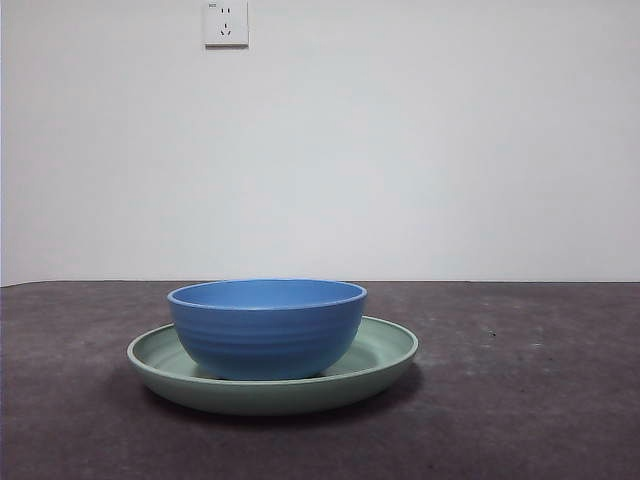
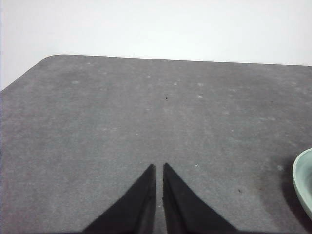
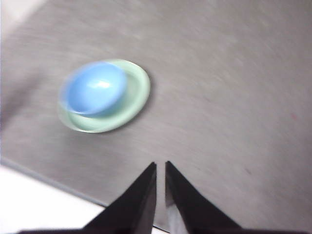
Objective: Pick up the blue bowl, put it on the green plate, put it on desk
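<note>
Left gripper (image 2: 159, 168): the two black jaws stand together, with only a thin slit between their tips, and they clamp nothing. They are held low over the bare counter (image 2: 146, 112), a dark grey, faintly speckled surface. Off to one side of these jaws, well apart from the tips, a short arc of the green plate (image 2: 303, 183) enters the left wrist view at its edge. The blue bowl does not show in that view.

Right gripper (image 3: 160, 165): the jaws are likewise together, a narrow gap between the tips, nothing held between them. They hang high above the counter near one of its edges, where a pale surface begins beyond the counter. The right wrist picture is blurred. Ahead of the jaws and to one side, well apart from the tips, the blue bowl (image 3: 95, 88) sits inside the green plate.

Front view: neither gripper is visible. The blue bowl (image 1: 267, 328) stands upright on the green plate (image 1: 385, 352), its base in the plate's well and somewhat off centre. The plate rests flat on the counter (image 1: 520, 400). Faint horizontal ridges show on the bowl's outer wall. Behind the counter is a white wall carrying a white power socket (image 1: 226, 23).
</note>
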Controlling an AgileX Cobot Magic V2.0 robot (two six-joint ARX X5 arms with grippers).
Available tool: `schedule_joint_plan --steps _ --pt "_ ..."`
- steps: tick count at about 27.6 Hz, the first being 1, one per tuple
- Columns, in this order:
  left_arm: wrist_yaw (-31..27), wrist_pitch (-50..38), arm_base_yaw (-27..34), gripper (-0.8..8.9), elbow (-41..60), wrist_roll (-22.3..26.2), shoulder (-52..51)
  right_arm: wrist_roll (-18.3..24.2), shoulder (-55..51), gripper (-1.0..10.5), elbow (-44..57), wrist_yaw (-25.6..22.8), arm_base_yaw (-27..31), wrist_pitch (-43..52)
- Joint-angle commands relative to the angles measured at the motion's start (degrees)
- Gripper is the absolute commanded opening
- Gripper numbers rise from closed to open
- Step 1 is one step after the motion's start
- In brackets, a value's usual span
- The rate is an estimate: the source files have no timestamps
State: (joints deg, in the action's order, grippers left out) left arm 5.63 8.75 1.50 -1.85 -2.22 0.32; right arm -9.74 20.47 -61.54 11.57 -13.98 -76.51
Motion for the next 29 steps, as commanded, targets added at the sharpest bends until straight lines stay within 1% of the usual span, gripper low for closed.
schedule_joint_plan --steps 1,2,4,8,11,13,16,20,24,27,29 --pt "-0.22 -0.83 0.09 0.24 1.16 0.68 -0.04 3.17 -1.55 0.2 6.56 -3.13 4.98 7.06" --pt "-0.22 -0.81 0.11 0.25 1.16 0.66 -0.04 3.08 -2.25 0.2 9.51 -3.10 6.56 11.93" --pt "-0.22 -0.83 0.09 0.24 1.16 0.68 -0.04 2.64 -3.85 0.2 16.55 -2.27 9.46 24.68" --pt "-0.22 -0.81 0.11 0.24 1.16 0.68 -0.04 2.69 -7.87 0.2 32.41 -2.71 13.49 55.49" --pt "-0.20 -0.83 0.09 0.25 1.16 0.68 -0.04 2.71 -11.47 0.2 45.62 -2.69 14.88 80.13" --pt "-0.20 -0.81 0.09 0.24 1.16 0.68 -0.04 2.71 -13.53 0.2 49.96 -2.64 14.93 86.53" --pt "-0.20 -0.81 0.09 0.24 1.16 0.68 -0.04 2.71 -16.59 0.2 54.03 -2.64 14.93 90.09" --pt "-0.20 -0.83 0.09 0.25 1.16 0.66 -0.04 2.91 -20.04 0.2 56.83 -2.67 14.93 90.20" --pt "-0.20 -0.81 0.09 0.25 1.16 0.68 -0.04 3.28 -20.24 0.2 58.23 -2.69 14.97 91.03" --pt "-0.20 -0.81 0.09 0.24 1.16 0.68 -0.04 5.53 -20.24 0.2 59.23 -2.69 15.32 91.03" --pt "-0.20 -0.81 0.09 0.24 1.16 0.68 -0.04 7.87 -20.24 0.2 60.28 -2.71 15.69 91.03"
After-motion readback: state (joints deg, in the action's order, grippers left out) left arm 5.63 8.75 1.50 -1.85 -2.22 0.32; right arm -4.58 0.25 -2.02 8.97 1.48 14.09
